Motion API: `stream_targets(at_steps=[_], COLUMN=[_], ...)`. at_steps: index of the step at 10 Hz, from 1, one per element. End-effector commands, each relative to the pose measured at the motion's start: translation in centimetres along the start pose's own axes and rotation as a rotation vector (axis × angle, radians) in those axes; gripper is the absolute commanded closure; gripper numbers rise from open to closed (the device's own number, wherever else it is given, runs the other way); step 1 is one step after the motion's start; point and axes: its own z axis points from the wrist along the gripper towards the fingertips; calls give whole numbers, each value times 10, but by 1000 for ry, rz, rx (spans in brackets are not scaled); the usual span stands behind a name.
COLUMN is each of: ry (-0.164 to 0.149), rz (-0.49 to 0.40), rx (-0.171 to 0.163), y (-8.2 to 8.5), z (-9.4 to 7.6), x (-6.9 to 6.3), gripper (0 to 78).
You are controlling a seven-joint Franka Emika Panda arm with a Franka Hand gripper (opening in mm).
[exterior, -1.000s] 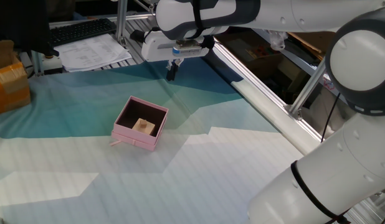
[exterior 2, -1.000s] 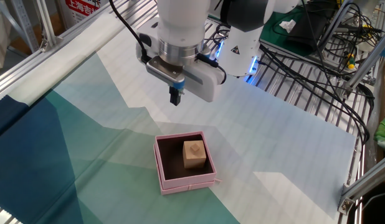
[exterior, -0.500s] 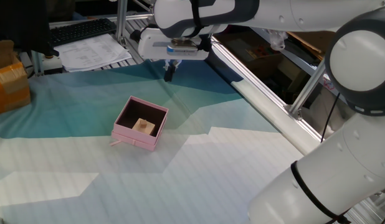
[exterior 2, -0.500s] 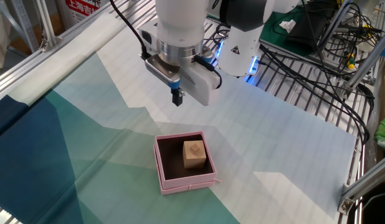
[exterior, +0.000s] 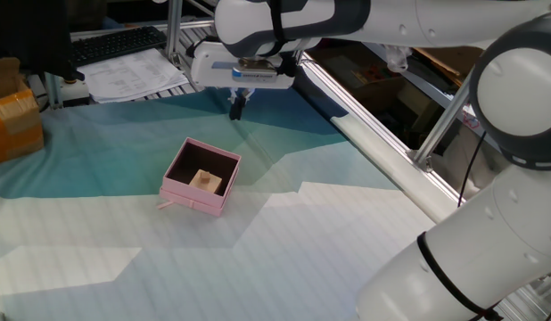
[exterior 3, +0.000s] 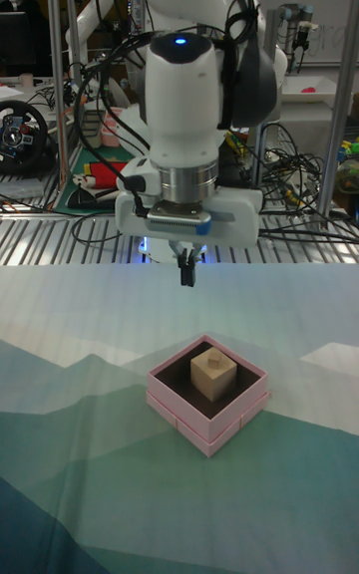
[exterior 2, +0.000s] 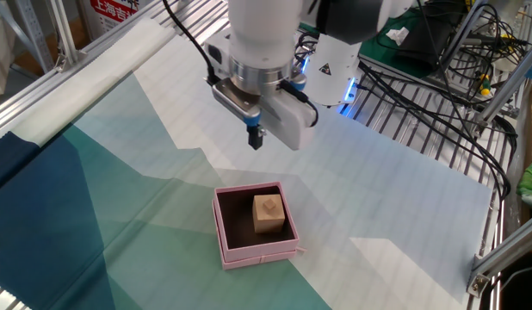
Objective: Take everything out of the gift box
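Note:
The pale-pink gift box (exterior: 188, 190) (exterior 2: 221, 234) (exterior 3: 237, 414) sits open on the teal-and-white cloth, dark brown inside. A light-tan cube (exterior: 205, 181) (exterior 2: 269, 214) (exterior 3: 212, 375) stands in it, with a tiny tan piece (exterior 3: 207, 359) on its top face. My gripper (exterior: 235, 110) (exterior 2: 256, 140) (exterior 3: 185, 277) hangs well above the cloth, behind the box and clear of it. It points straight down, its fingers are pressed together, and it holds nothing.
An orange-brown taped carton (exterior: 12, 120) stands at the left edge, with papers (exterior: 133, 76) and a keyboard (exterior: 115, 43) behind the cloth. Aluminium rails (exterior: 365, 134) border the table. Cables and a metal grating (exterior 2: 421, 112) lie beyond the far edge.
The gripper has shifted sideways above the cloth, left in one fixed view and right in the other, and the hand has turned slightly. Box and cube have not moved.

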Motion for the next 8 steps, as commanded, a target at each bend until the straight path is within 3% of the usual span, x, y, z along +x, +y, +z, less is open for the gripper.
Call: stream_targets(at_steps=[1, 5, 8], ry=[-3, 16, 8], rz=[27, 37, 40], rx=[2, 8, 6], y=[16, 24, 26], z=[3, 6, 11], x=[9, 16, 19], gripper=[776, 776, 776])
